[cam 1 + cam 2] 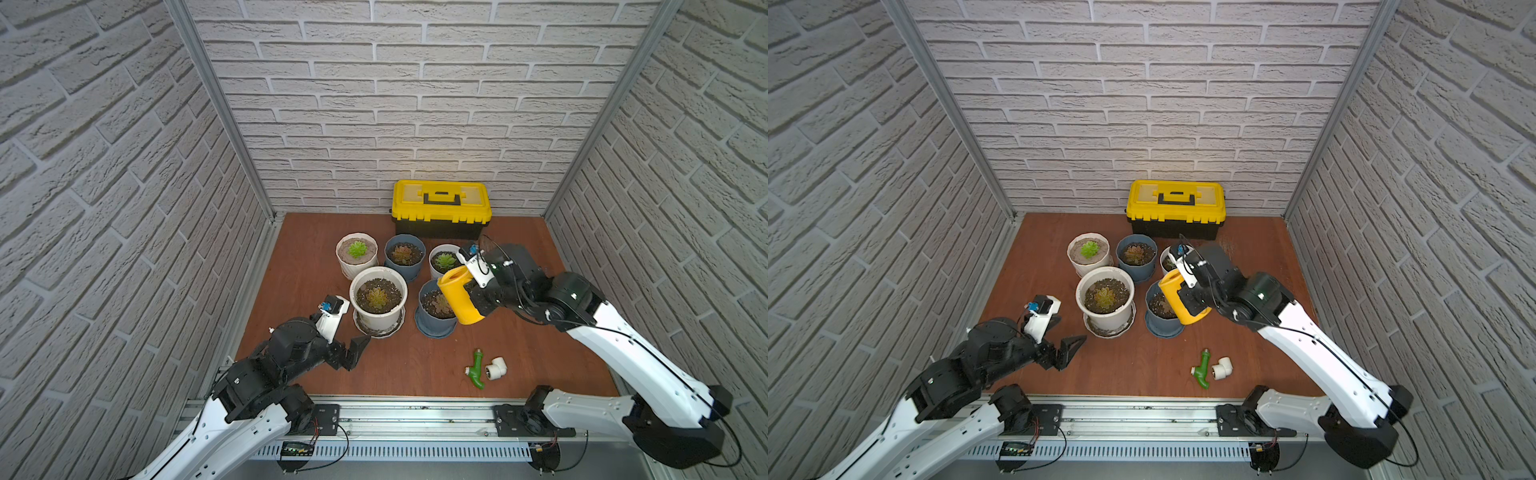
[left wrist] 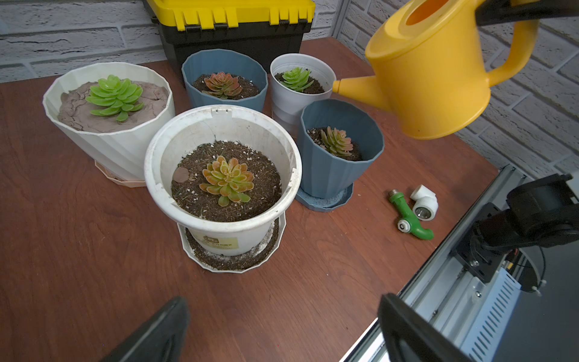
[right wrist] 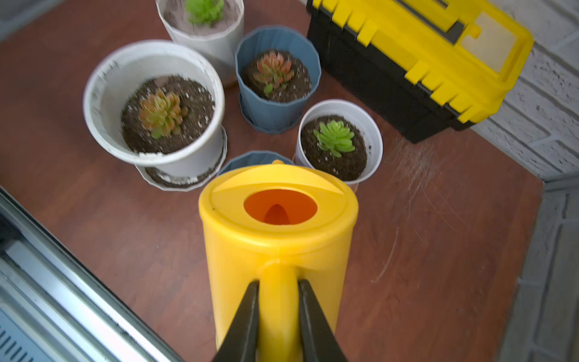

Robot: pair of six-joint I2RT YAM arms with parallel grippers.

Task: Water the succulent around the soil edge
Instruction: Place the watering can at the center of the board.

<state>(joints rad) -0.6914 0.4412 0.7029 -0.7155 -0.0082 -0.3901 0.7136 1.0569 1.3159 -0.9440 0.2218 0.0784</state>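
The right gripper [image 3: 278, 283] is clamped on the handle of the yellow watering can [image 3: 275, 244], one black finger [image 3: 247, 313] on each side of it, and holds the can off the table [image 1: 299, 270]. In both top views the can hangs over the right part of the near blue pot [image 2: 338, 169], leaning over toward the pots. Its spout [image 2: 357, 89] points out over that pot toward the small white pot [image 2: 291, 103] behind it. From the right wrist view only the spout's tip peeks over the can's lid, above the blue pot's far rim. The reddish-green succulent [image 2: 336, 141] in the blue pot sits in dark soil, and the pot stands on a blue saucer [image 2: 326, 200].

The left gripper [image 2: 282, 299] stands wide apart and holds nothing. It hovers high over the table just in front of the big white pot [image 1: 378, 316], whose saucer [image 2: 235, 260] is strewn with spilled soil.

Behind the big pot are a cream ribbed pot [image 2: 109, 147] with a bright green plant and a second blue pot [image 2: 225, 103] with a rust-coloured one. A yellow and black toolbox [image 1: 440, 203] stands against the back wall. Near the front edge lie a green pipe fitting [image 1: 478, 368] and a white elbow fitting [image 1: 496, 368], just beside each other
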